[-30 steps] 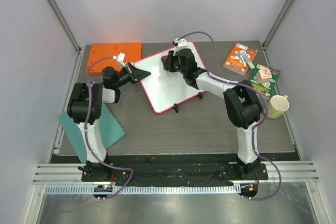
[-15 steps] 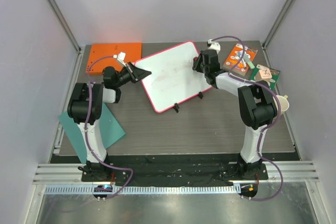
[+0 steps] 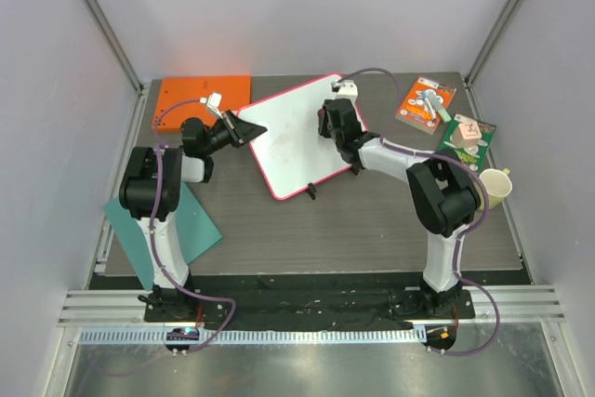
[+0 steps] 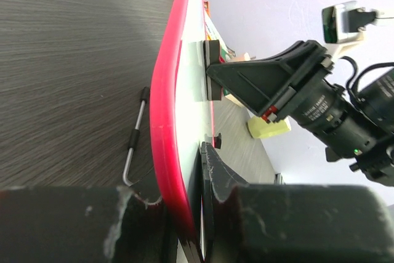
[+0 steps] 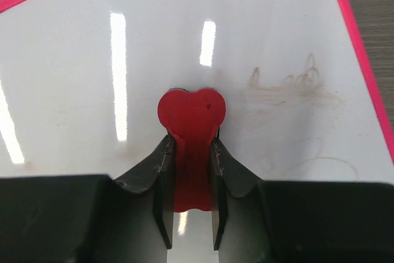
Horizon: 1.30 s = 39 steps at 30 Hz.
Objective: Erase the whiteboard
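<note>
Top external view: the whiteboard (image 3: pixel 293 141) lies askew on the table (image 3: pixel 372 220) at its far middle, just right of the orange board (image 3: pixel 200 99). The left gripper (image 3: pixel 253 129) is closed tight on the whiteboard's left rim. The right gripper (image 5: pixel 191 149), its fingers only narrowly parted, pinches a red heart-shaped eraser (image 5: pixel 191 112) pressed against the white face toward the right edge, and faint brown smudges (image 5: pixel 289 84) show just right of it.

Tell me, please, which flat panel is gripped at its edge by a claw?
The white rectangular board with the pink-red rim: the left claw clamps its edge, whereas the orange rectangular board and teal sheet lie ungripped.
</note>
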{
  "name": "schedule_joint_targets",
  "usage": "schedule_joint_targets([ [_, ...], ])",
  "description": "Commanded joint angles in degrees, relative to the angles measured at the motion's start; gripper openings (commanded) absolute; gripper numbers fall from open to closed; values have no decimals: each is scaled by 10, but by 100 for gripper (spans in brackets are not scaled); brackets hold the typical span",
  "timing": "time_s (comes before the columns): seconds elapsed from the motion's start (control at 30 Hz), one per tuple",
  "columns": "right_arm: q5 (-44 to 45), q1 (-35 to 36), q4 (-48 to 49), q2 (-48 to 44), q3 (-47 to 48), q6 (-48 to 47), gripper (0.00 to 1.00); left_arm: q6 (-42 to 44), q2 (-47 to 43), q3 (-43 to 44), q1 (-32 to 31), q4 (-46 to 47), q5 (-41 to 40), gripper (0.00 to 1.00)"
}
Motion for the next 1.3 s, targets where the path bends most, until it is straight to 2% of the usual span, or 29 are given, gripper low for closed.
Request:
schedule_joint_targets([
  [0.0,-117,48,-162,99,-1,2,1,99,-4,1,-16,13,28,0],
  [0.3,-60,-54,-215,126,94,9,1,101,-4,0,-17,11,27,0],
  [0.43,-44,-104,-232,115,91,-3,1,102,-4,1,-16,10,27,0],
  [0.6,-68,-111,-242,101,59,-16,1,107,-10,-2,-17,9,22,0],
  [0.77,-109,-87,-234,78,12,-15,1,121,-20,-13,-16,6,14,0],
  [1.1,-123,14,-225,31,-62,-17,1,143,-33,-19,-26,13,30,0],
  [1.27,-141,68,-202,42,-49,-27,1,146,-33,-17,-32,13,36,0],
])
